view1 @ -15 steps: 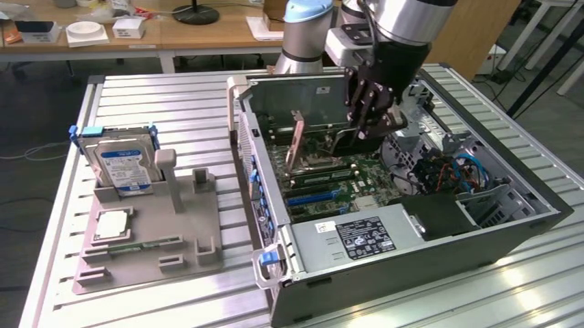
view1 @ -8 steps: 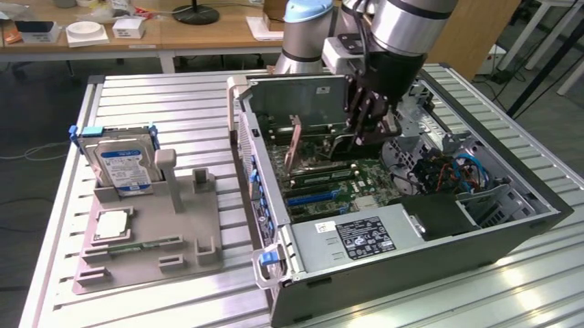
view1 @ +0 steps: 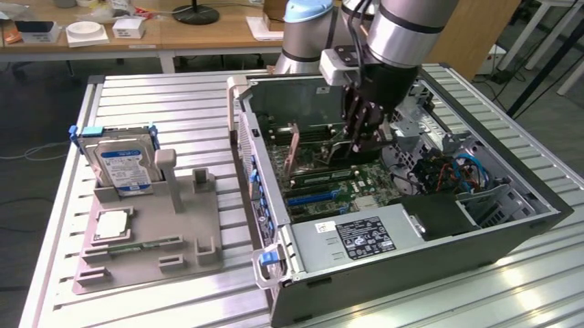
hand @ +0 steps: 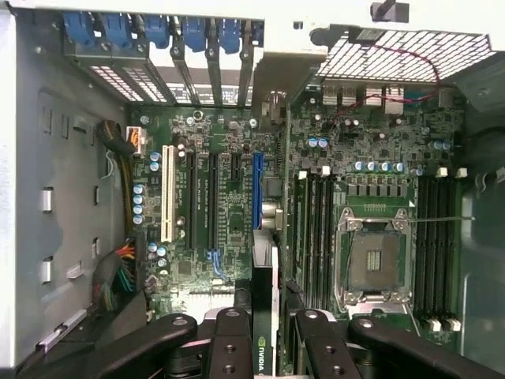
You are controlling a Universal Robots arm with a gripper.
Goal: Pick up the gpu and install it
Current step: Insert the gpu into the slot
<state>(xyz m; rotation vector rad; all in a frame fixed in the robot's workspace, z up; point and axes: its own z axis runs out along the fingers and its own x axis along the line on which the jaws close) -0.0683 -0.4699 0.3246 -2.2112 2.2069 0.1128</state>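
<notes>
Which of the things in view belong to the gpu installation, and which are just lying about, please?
In the job: the gpu, held in the gripper; the motherboard; the open computer case.
Lying about: the hard drive, the processor chip and the memory stick, all on the grey holder.

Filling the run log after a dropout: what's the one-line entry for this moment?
held: gpu, jaws shut on it | where: inside computer case, over motherboard | blue slot: empty
</notes>
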